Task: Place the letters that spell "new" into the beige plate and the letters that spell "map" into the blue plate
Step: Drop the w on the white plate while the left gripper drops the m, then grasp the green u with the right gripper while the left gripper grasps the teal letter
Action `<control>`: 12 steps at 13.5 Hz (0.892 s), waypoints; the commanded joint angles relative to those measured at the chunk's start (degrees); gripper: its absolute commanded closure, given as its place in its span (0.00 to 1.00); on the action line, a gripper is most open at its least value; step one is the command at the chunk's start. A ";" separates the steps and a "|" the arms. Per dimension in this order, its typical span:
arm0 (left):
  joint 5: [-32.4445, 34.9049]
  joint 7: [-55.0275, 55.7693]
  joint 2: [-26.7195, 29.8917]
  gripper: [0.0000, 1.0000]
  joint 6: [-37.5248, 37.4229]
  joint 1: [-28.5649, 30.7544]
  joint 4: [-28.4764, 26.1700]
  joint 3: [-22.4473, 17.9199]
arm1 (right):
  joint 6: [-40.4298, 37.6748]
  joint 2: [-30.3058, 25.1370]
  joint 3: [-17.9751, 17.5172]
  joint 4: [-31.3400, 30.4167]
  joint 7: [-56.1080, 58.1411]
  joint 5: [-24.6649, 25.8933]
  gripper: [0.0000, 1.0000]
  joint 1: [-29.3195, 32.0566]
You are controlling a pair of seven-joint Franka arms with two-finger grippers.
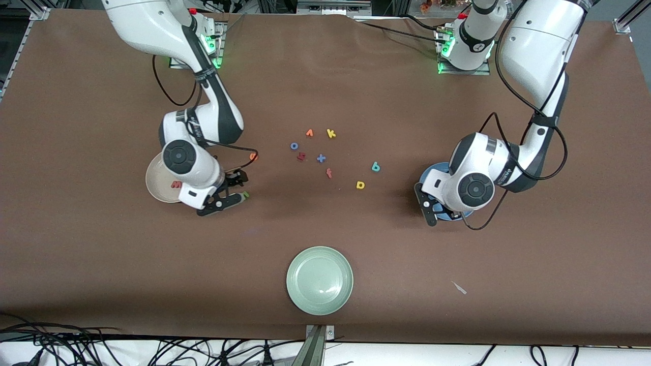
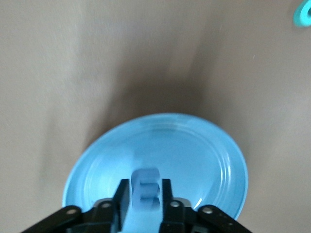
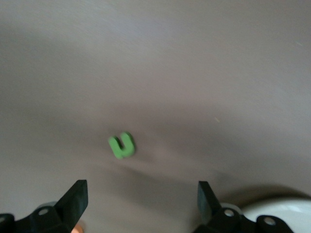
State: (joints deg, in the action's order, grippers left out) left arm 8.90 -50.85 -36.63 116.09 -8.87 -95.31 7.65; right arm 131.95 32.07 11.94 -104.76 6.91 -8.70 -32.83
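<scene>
My left gripper (image 2: 146, 196) hangs over the blue plate (image 2: 204, 150), opening around the blue "m" (image 2: 146, 187), which stands upright between its fingers. In the front view this plate (image 1: 431, 172) is mostly hidden under the left wrist. The teal "p" (image 1: 375, 166) and yellow "a" (image 1: 360, 185) lie on the table toward the middle. My right gripper (image 1: 241, 188) stands open beside the beige plate (image 1: 155, 175), which holds the red "w" (image 1: 176, 184). The green "n" (image 3: 121, 144) lies on the table just ahead of the open fingers. The orange "e" (image 1: 253, 156) lies farther from the front camera.
Several spare letters lie mid-table: blue "o" (image 1: 294, 146), orange "v" (image 1: 309, 133), yellow "k" (image 1: 331, 133), dark red letter (image 1: 301, 156), blue "x" (image 1: 321, 158), red "f" (image 1: 329, 173). A pale green plate (image 1: 319, 279) sits near the front edge.
</scene>
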 commanded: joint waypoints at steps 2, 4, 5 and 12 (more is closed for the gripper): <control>1.03 0.13 3.05 0.00 -1.04 -1.40 -0.58 1.05 | 3.92 1.68 -1.56 0.69 4.05 -1.06 0.00 0.31; 0.16 6.77 4.10 0.00 -3.66 -1.41 -0.49 2.63 | 5.51 2.72 -1.74 0.52 6.79 -1.06 0.00 0.22; 0.15 12.39 4.46 0.00 -4.99 -1.50 -0.49 4.37 | 5.69 2.82 -1.92 0.52 6.97 -0.97 0.00 0.14; 0.06 45.98 3.23 0.00 -4.74 -2.11 -1.28 12.82 | 6.30 5.19 -2.89 0.61 14.96 -0.97 0.01 0.93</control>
State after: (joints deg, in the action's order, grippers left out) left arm 8.87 -11.55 -33.60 111.40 -11.06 -96.00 19.28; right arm 137.83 36.63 9.34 -104.77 18.73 -8.70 -32.50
